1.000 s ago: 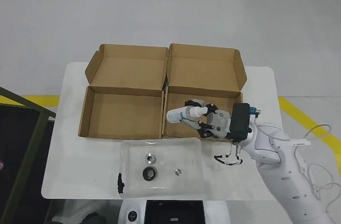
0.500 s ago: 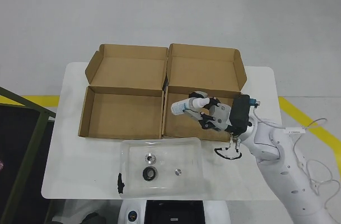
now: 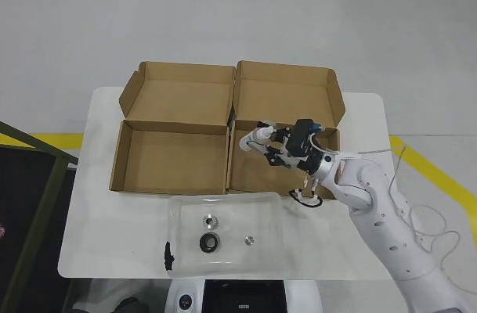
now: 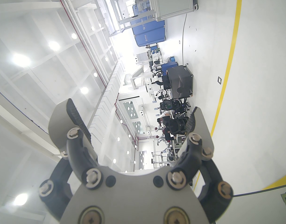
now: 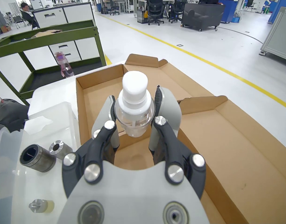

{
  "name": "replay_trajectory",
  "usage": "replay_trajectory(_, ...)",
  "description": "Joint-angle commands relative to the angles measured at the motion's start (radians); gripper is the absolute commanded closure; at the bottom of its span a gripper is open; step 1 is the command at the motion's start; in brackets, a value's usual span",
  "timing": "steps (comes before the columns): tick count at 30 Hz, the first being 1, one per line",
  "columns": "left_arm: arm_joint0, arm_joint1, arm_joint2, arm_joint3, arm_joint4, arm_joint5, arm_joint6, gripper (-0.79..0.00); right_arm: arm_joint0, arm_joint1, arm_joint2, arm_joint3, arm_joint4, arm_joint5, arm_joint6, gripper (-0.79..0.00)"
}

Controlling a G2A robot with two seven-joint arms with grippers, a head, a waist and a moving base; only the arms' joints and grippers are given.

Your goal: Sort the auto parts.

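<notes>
My right gripper [image 3: 271, 145] is shut on a clear spray bottle [image 3: 252, 139] with a white cap and holds it above the right cardboard box [image 3: 254, 178]. In the right wrist view the bottle [image 5: 135, 101] sits between the two fingers of that gripper [image 5: 135, 96], cap pointing up and toward the camera. A clear tray [image 3: 175, 205] at the table's front holds a black ring bearing [image 3: 211, 243] and two small silver cylinders [image 3: 211, 220] [image 3: 249, 240]. My left gripper [image 4: 133, 109] is open, held off the table and facing the hall.
An open cardboard box [image 3: 171, 160] lies left of the right one, both lids folded back. A black piece [image 3: 168, 257] hangs at the tray's front left corner. A green cart [image 3: 27, 196] stands left of the table. A black cable loop [image 3: 308, 199] hangs from my right wrist.
My right gripper has carried the bottle away from the tray and farther back over the right box. The wrist has turned, so the bottle's base points more to the front and down.
</notes>
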Motion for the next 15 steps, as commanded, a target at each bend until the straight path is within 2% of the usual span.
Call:
replay_trajectory(1,0.0,0.0,0.0,0.0,0.0,0.0,0.0,-0.785,0.015,-0.004,-0.013,0.022,-0.015,0.011,0.007,0.0)
replay_trajectory(15,0.0,0.0,0.0,0.0,0.0,0.0,0.0,-0.785,0.125,-0.042,-0.138,0.188,-0.089,0.088,0.105,0.0)
